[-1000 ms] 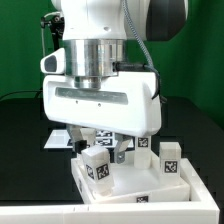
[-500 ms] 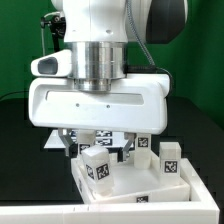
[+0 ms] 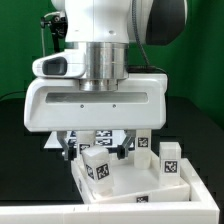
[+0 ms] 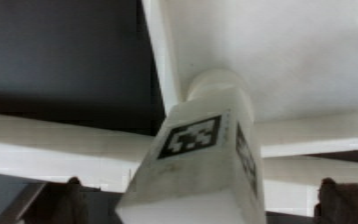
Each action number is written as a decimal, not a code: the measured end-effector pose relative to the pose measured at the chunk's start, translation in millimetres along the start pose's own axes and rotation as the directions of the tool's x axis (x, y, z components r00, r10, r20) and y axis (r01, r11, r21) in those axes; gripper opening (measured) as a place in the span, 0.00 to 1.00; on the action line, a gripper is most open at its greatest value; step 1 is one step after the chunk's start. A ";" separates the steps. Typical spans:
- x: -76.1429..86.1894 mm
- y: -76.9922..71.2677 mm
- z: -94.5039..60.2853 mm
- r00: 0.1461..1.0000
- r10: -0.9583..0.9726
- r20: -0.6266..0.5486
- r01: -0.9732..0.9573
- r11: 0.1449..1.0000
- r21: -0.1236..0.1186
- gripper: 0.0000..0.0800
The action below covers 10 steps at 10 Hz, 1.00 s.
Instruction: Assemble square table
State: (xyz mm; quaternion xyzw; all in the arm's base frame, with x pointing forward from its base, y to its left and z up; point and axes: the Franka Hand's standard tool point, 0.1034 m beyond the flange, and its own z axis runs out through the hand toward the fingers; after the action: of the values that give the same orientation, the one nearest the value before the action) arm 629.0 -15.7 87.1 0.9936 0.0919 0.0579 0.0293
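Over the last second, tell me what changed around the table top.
The arm turned the open gripper in place around the upright leg on the table top; nothing gripped yet. The leg, the top and the other leg stayed put.

Exterior view: set low and close in front of the arm, facing it head-on, the gripper (image 3: 98,147) body filling the upper frame above the square table top (image 3: 140,183). Wrist view: mounted on the wrist, looking down past the blurred fingertips (image 4: 64,197) at one tagged leg (image 4: 202,140), very near and filling mid-frame. Shared by both views: that leg (image 3: 97,165) and the top's raised rim (image 4: 51,139) beside it.
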 end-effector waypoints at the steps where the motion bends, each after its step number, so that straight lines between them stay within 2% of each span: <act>1: 0.0 0.3 0.0 0.999 -0.052 0.002 0.052 0.999 -0.006 0.81; 2: -0.2 0.8 0.1 0.999 -0.051 0.002 0.051 0.999 -0.006 0.65; 3: -0.2 0.9 0.1 0.999 -0.048 0.002 0.048 0.999 -0.006 0.65; 4: -0.1 0.9 0.0 0.999 -0.032 0.001 0.032 0.999 -0.006 0.47; 5: 1.2 0.8 -1.6 1.000 -0.017 -0.003 0.017 1.000 -0.006 0.38; 7: 1.3 0.6 -1.7 1.000 -0.001 -0.003 0.001 1.000 -0.005 0.38; 10: 2.9 0.7 -1.5 0.946 0.323 -0.016 -0.323 0.946 -0.001 0.37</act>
State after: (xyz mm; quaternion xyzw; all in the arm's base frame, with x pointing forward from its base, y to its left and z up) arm 631.8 -15.9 89.0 0.9947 -0.0719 0.0700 0.0207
